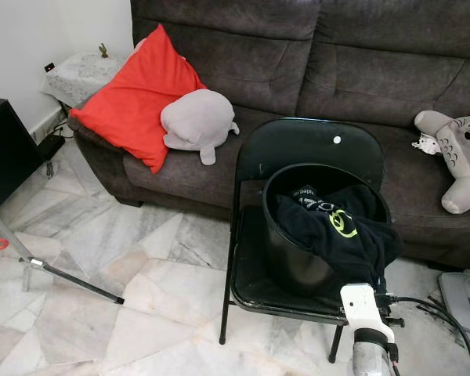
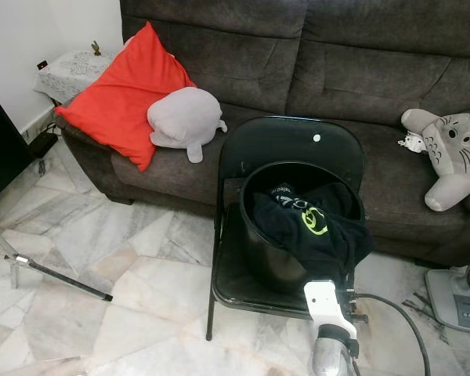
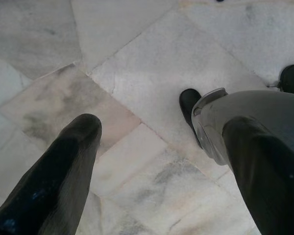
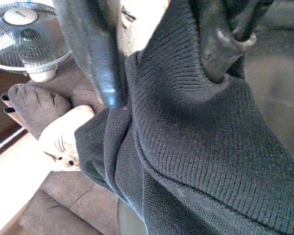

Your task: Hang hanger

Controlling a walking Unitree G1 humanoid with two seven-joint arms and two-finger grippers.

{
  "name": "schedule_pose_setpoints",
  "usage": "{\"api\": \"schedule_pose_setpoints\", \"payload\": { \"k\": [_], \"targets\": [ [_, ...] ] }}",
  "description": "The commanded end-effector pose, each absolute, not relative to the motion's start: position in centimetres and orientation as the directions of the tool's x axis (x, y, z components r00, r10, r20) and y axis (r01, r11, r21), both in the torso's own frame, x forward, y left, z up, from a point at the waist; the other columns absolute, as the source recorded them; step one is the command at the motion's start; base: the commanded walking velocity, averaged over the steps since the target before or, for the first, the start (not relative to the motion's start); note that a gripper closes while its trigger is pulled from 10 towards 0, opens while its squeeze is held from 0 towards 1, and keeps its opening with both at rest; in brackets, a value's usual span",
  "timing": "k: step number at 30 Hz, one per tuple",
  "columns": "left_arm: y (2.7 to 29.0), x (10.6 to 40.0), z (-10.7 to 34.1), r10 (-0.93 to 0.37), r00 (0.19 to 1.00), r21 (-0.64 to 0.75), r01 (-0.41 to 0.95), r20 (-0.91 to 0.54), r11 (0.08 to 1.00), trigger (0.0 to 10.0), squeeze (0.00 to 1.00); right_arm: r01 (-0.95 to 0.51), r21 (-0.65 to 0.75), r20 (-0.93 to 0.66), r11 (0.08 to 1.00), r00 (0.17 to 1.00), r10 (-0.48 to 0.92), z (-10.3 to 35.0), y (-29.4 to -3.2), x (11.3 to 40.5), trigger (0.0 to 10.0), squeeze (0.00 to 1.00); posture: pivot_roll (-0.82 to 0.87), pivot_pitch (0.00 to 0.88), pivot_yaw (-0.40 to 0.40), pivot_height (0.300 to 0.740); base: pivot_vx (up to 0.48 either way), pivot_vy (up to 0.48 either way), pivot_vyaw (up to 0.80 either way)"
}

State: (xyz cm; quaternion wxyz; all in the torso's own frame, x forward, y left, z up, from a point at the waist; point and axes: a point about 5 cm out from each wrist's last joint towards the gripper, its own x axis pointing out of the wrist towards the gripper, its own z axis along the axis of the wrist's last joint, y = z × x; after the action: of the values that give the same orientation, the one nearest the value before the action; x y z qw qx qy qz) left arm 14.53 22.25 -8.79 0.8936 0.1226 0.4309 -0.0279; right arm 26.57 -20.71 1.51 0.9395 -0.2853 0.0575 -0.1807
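- The black garment [image 1: 341,227] is a soft knit with fine ribs and a green ring logo. It lies bunched in a round, smooth black bucket [image 1: 286,258] and hangs over the rim on the side near you.
- The bucket stands on the seat of a glossy black folding chair [image 1: 298,149], on a pale marble floor [image 1: 125,266].
- Behind the chair you have a dark brown sofa [image 1: 360,70] with a red cushion [image 1: 137,94], a round grey plush [image 1: 196,117] and a grey-and-white plush [image 1: 462,157]. A white fan [image 4: 27,29] stands on the right.
- Your right gripper [image 4: 166,81] is at the near rim of the bucket; its jaws are open, with a fold of the garment loosely between them.
- Whether a hanger is inside this garment, you cannot tell.
- Your left gripper [image 3: 161,127] hangs over the floor, jaws wide apart and holding nothing.
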Motion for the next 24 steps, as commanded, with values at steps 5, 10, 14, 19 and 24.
{"api": "schedule_pose_setpoints", "payload": {
  "k": [5, 10, 14, 19, 24],
  "targets": [
    [22.3, 13.6, -9.2, 0.066, 0.600, 0.194, 0.151, -0.797, 0.969, 10.0, 0.00, 0.309, -0.568, -0.003, 0.763, 0.926, -0.378, 1.4, -21.0, 26.4, 0.0, 0.00, -0.08, 0.136, 0.002, 0.740, 0.000, 0.000, 0.00],
    [22.5, 13.6, -9.2, 0.069, 0.599, 0.196, 0.149, -0.798, 0.969, 10.0, 0.00, 0.317, -0.570, 0.009, 0.758, 0.925, -0.381, 1.6, -21.1, 26.5, 0.0, 0.00, -0.08, 0.136, 0.002, 0.740, 0.000, 0.000, 0.00],
    [22.5, 13.5, -9.2, 0.068, 0.598, 0.196, 0.150, -0.798, 0.969, 10.0, 0.00, 0.329, -0.568, 0.020, 0.755, 0.922, -0.387, 1.7, -21.3, 26.5, 0.0, 0.00, -0.09, 0.135, 0.003, 0.740, 0.000, 0.000, 0.00],
    [22.5, 13.5, -9.2, 0.067, 0.598, 0.194, 0.151, -0.799, 0.969, 10.0, 0.00, 0.350, -0.558, 0.042, 0.752, 0.917, -0.396, 2.2, -21.6, 26.5, 0.0, 0.00, -0.09, 0.130, 0.001, 0.740, 0.000, 0.000, 0.00],
    [22.4, 13.5, -9.2, 0.068, 0.599, 0.195, 0.150, -0.798, 0.969, 10.0, 0.00, 0.411, -0.508, 0.116, 0.757, 0.904, -0.413, 4.2, -22.1, 27.3, 0.0, 0.00, -0.08, 0.125, 0.002, 0.740, 0.000, 0.000, 0.00]
  ]
}}
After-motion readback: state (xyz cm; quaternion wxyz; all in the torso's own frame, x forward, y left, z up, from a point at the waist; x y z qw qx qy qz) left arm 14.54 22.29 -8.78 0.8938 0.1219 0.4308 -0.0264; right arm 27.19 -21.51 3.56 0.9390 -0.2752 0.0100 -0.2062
